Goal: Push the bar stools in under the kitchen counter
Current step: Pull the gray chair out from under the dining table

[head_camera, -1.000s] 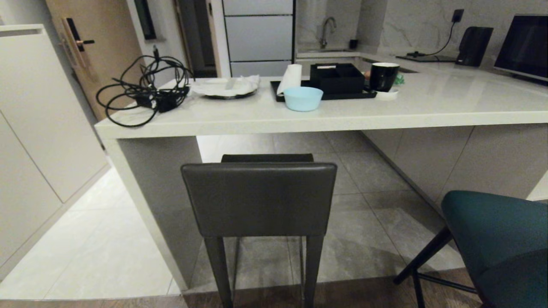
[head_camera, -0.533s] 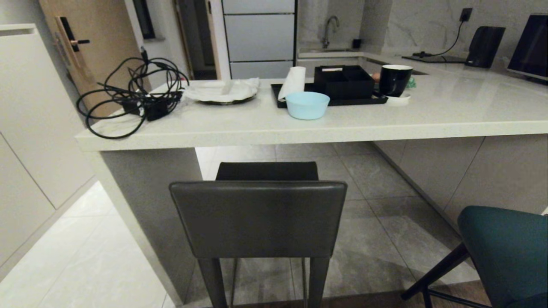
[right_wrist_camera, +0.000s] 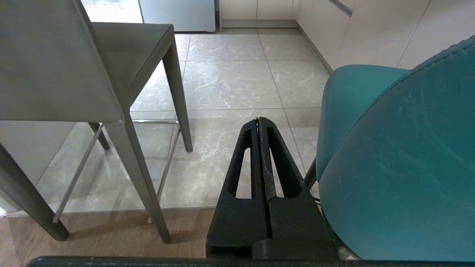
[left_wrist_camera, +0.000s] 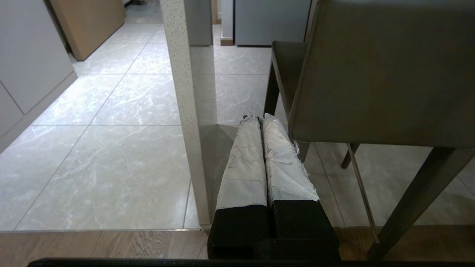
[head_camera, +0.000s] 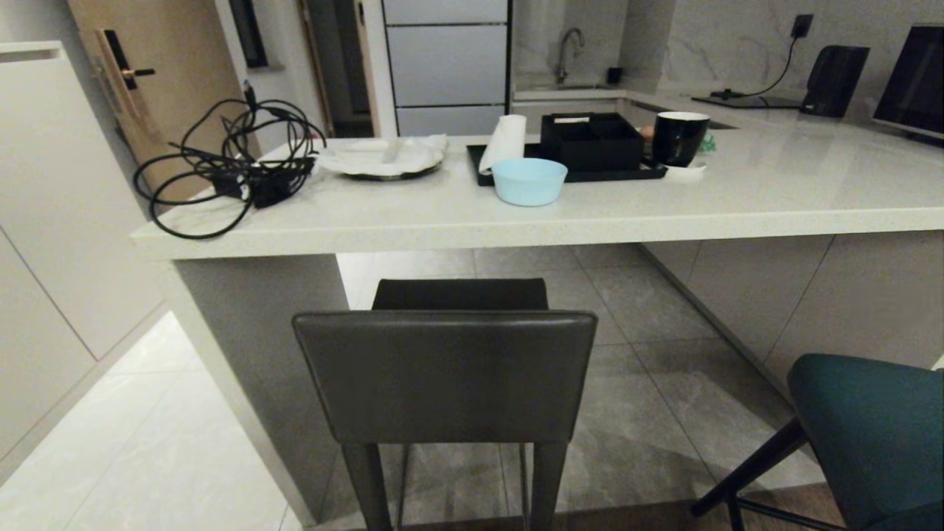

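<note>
The dark grey-brown bar stool stands in the middle, its square back towards me and its seat partly under the kitchen counter. The teal bar stool stands out from the counter at the lower right. Neither arm shows in the head view. My left gripper is shut and empty, hanging low beside the grey stool's backrest, apart from it. My right gripper is shut and empty too, between the grey stool and the teal stool's back.
The counter's side panel stands just beside the left gripper. On the counter lie a tangle of black cable, a plate, a blue bowl, a black tray and a black mug. Pale cabinets line the left.
The whole head view drew closer to the counter and the grey stool, then held still. The stools themselves show no move.
</note>
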{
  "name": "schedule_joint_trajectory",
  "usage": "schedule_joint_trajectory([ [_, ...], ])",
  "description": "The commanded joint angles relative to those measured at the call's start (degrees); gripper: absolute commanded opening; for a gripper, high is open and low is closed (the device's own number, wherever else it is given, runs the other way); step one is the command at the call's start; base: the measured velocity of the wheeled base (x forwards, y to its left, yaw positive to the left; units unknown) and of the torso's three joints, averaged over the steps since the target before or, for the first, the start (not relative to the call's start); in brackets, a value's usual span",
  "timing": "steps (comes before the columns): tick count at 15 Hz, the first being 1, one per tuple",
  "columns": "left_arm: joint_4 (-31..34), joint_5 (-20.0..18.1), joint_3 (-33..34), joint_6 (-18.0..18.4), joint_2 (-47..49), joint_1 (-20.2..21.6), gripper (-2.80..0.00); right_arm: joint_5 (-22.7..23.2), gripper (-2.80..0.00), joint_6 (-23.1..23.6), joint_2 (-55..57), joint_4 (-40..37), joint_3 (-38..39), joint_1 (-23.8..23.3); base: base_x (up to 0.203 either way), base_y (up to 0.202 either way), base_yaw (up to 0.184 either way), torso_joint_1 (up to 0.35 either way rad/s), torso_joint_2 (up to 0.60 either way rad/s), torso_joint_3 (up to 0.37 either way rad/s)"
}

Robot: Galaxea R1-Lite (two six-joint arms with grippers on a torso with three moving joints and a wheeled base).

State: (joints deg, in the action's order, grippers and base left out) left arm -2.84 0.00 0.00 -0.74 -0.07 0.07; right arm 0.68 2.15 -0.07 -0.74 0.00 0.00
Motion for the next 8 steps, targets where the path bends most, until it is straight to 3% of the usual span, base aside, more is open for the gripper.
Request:
schedule_joint_trajectory([
  [1, -0.1, 0.0, 1.0, 0.0, 0.1, 0.0, -2.8, 0.0, -2.8, 0.0, 0.1, 0.0, 0.1, 0.0, 0.0, 0.0, 0.0, 0.0, 0.0, 0.0],
  [8, -0.1, 0.0, 1.0, -0.1, 0.1, -0.1, -2.8, 0.0, -2.8, 0.1, 0.1, 0.0, 0.1, 0.0, 0.0, 0.0, 0.0, 0.0, 0.0, 0.0],
])
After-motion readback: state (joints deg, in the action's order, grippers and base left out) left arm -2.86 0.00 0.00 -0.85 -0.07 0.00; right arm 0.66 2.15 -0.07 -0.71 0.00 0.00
